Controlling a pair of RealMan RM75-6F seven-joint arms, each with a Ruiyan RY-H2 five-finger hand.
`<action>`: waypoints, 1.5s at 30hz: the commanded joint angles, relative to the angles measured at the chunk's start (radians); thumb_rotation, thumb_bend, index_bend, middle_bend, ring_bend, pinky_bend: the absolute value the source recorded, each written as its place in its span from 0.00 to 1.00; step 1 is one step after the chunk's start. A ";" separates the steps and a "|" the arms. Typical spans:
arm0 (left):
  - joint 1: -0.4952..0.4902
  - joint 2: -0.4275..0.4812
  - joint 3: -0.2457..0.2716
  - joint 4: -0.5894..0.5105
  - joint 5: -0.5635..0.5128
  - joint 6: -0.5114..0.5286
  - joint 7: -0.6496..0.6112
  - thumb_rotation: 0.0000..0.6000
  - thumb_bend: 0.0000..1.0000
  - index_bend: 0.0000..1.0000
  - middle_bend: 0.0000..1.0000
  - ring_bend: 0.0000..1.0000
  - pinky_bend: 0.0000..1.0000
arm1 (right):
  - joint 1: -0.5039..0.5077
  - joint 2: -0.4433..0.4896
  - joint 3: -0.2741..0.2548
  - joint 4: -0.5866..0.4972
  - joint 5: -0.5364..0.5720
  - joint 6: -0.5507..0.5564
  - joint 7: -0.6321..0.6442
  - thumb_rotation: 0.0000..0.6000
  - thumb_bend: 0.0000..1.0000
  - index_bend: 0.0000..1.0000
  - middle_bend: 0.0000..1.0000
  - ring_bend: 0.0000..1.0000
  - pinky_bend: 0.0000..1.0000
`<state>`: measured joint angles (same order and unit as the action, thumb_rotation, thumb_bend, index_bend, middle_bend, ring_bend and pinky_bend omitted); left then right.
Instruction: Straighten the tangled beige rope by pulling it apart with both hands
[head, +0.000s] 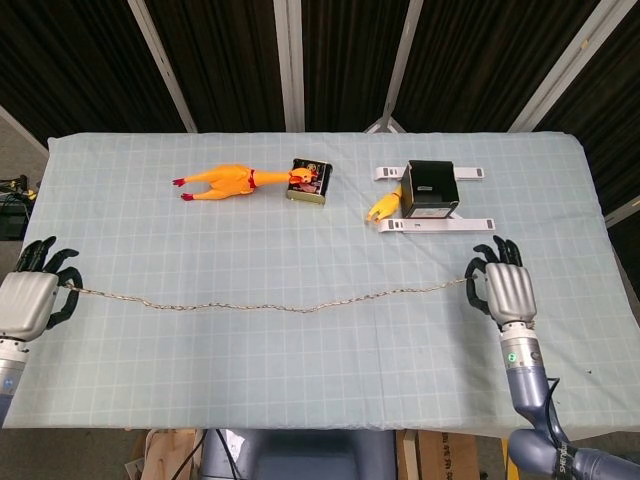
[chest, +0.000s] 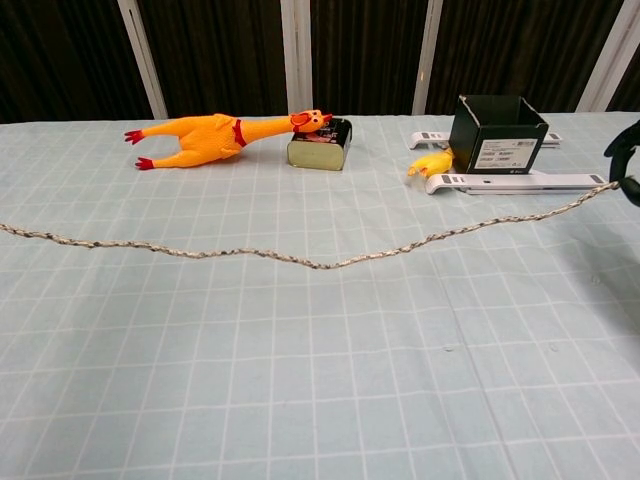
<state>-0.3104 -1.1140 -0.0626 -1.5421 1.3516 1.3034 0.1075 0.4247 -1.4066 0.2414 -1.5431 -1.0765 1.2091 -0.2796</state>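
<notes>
The beige rope (head: 270, 303) (chest: 300, 258) runs across the table in one long, slightly sagging line with no loop or knot in it. My left hand (head: 30, 300) grips its left end at the table's left edge. My right hand (head: 503, 288) grips the right end, well right of the middle. In the chest view only the dark fingers of the right hand (chest: 625, 165) show at the right border, and the left hand is out of frame there.
Behind the rope lie a rubber chicken (head: 225, 181) (chest: 205, 135), a small dark box (head: 309, 181) (chest: 320, 143), and a black open box (head: 430, 188) (chest: 496, 134) on white strips with a small yellow toy (head: 384, 208) beside it. The cloth-covered table (head: 330, 370) ends close to the left hand.
</notes>
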 joint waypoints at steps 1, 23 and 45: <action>0.004 0.003 -0.002 0.005 0.001 0.001 -0.005 1.00 0.68 0.64 0.20 0.00 0.00 | -0.003 0.003 0.001 0.003 0.003 0.004 0.002 1.00 0.56 0.61 0.26 0.04 0.00; 0.023 -0.069 0.016 0.058 -0.003 -0.039 0.007 1.00 0.68 0.64 0.20 0.00 0.00 | -0.032 0.012 -0.017 0.061 0.032 -0.011 0.043 1.00 0.56 0.61 0.26 0.04 0.00; 0.010 -0.185 0.037 0.150 -0.030 -0.114 0.114 1.00 0.68 0.64 0.20 0.00 0.00 | -0.048 -0.043 -0.052 0.160 0.031 -0.051 0.061 1.00 0.56 0.61 0.26 0.04 0.00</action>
<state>-0.2999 -1.2984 -0.0265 -1.3927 1.3219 1.1898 0.2209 0.3771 -1.4495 0.1894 -1.3831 -1.0453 1.1585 -0.2191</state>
